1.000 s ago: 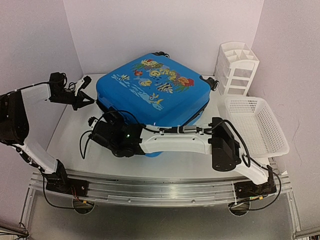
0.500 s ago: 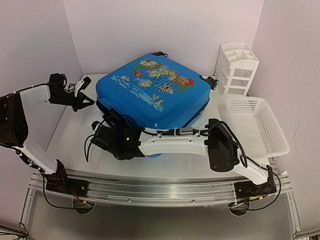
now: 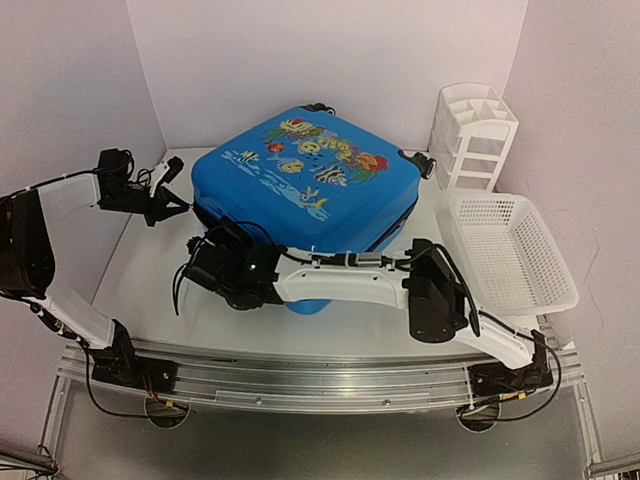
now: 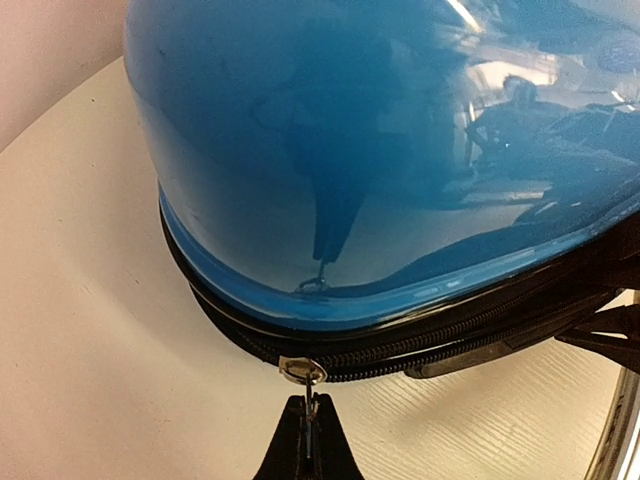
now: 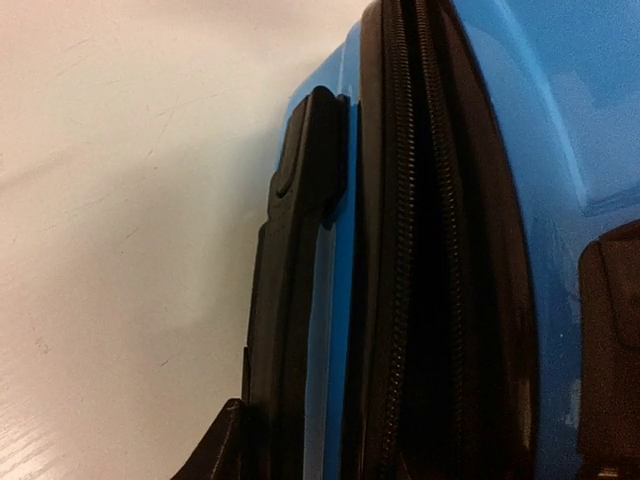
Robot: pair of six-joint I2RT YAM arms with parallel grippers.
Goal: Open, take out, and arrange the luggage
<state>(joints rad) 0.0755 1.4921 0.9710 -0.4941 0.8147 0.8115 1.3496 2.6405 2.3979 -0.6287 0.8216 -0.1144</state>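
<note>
The luggage point(image 3: 310, 195) lies flat mid-frame on a white surface point(image 3: 140, 280), with pale walls point(image 3: 330, 50) behind. The left pincer point(image 4: 307, 445) is clamped on its zipper pull point(image 4: 303, 371). The right pincer point(image 3: 212, 256) is at the case's lower-left corner; I cannot tell its state.

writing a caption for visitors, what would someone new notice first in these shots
The large bright blue hard-shell suitcase with a fish print on its lid lies lid-up in the middle. At its left corner the left gripper is shut on the small metal zipper pull, while the white-and-black right arm stretches across its near side. A white perforated plastic basket and a white compartmented organizer sit to its right.
</note>
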